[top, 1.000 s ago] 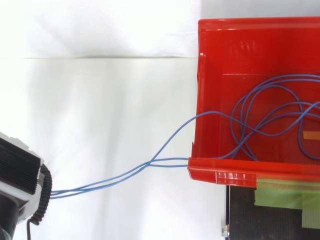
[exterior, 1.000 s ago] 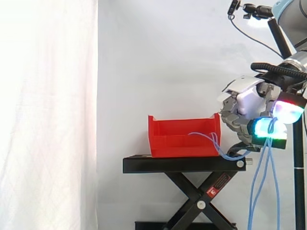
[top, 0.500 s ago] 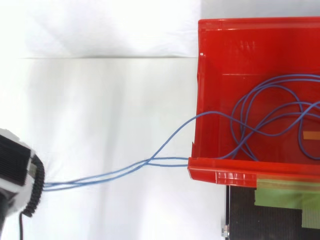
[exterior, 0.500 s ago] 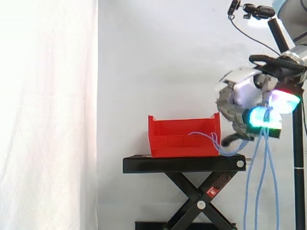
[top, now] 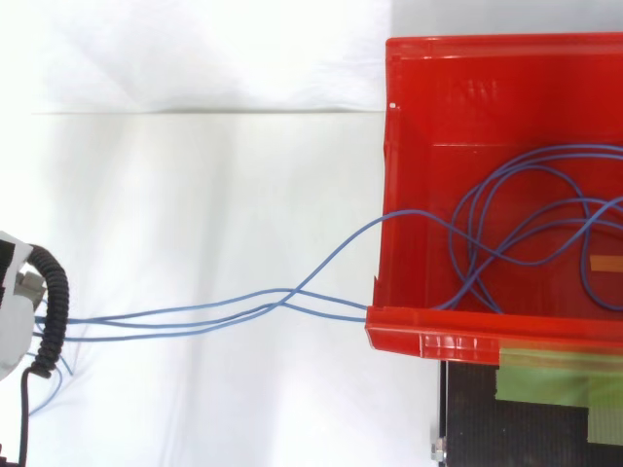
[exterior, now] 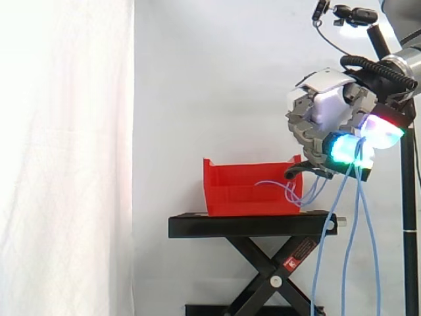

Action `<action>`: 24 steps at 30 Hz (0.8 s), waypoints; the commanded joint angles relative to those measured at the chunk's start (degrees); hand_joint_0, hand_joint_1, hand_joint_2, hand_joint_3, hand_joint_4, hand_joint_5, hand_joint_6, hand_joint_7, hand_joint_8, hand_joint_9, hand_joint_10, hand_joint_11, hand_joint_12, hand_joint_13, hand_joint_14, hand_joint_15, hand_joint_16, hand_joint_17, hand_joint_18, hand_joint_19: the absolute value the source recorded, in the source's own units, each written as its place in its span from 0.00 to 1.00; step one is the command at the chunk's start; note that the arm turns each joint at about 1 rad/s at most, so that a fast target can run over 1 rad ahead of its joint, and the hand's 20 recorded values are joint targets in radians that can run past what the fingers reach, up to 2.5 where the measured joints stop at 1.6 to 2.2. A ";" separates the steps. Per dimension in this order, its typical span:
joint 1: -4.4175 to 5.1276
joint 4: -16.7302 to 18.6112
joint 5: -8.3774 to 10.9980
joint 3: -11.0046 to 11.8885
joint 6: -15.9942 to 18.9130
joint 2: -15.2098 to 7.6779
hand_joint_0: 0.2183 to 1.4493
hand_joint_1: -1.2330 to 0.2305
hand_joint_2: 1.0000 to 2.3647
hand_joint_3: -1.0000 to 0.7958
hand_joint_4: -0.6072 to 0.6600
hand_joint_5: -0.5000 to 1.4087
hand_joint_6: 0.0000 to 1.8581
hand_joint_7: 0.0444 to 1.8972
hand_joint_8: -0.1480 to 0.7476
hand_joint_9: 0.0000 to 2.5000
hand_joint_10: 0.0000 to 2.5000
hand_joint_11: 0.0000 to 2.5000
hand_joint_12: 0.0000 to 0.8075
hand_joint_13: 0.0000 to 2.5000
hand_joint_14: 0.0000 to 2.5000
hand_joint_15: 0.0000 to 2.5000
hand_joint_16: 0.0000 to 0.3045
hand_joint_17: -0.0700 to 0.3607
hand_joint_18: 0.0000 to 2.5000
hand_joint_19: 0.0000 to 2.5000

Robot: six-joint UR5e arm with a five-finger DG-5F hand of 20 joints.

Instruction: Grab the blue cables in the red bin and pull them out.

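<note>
Clenching the blue cables (top: 282,299) in the hand (exterior: 322,118), with curled fingers and the glowing cyan pads (exterior: 342,146) wrapped round the strands. Holding them above and to the right of the red bin (exterior: 250,191) in the side view, higher than its rim and clear of the black stand (exterior: 250,226). Trailing loose ends straight down from the grip, past the stand's edge. Running the other way from the grip, down and leftward, over the bin's near wall and into it.

From above: spanning the open gap as a few strands, crossing once on the way, then climbing over the bin's left wall (top: 404,126). Lying mostly inside the bin, in several wide overlapping loops on its floor, so judged only partly out. Stretched along a line from bin to hand, nearly level across the top view, curving a little and not drawn tight by the look of it.

Likely calling for more travel along that same line, away from the bin and upward, to draw the loops over the wall. Worth watching for loops snagging on one another or on the rim, and for the bin, probably light, dragging along the stand.
</note>
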 commanded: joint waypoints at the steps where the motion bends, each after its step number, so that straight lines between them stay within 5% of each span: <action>1: 0.02 0.02 0.02 0.01 -0.11 0.00 0.56 0.24 0.00 0.00 0.50 0.65 0.67 0.26 0.39 0.58 0.01 0.65 0.34 0.48 1.00 0.43 0.10 0.33 0.63 0.77; 8: 0.02 -0.16 -0.25 0.01 0.16 0.00 0.56 0.24 0.00 0.00 0.50 0.65 0.66 0.27 0.40 0.57 0.01 0.64 0.34 0.48 1.00 0.44 0.10 0.33 0.63 0.79; 17: 0.29 0.46 -0.25 1.68 6.84 0.00 0.56 0.24 0.00 0.00 0.50 0.66 0.64 0.27 0.39 0.57 0.01 0.64 0.34 0.49 1.00 0.45 0.11 0.33 0.63 0.79; 19: 0.38 6.79 -0.16 1.95 4.99 0.00 0.56 0.24 0.00 0.00 0.49 0.66 0.64 0.27 0.40 0.57 0.01 0.64 0.34 0.49 0.99 0.45 0.10 0.33 0.63 0.79; 24: 0.29 13.91 -0.07 1.86 2.09 0.00 0.56 0.24 0.00 0.00 0.49 0.66 0.64 0.27 0.39 0.57 0.01 0.64 0.34 0.49 0.99 0.45 0.10 0.33 0.62 0.78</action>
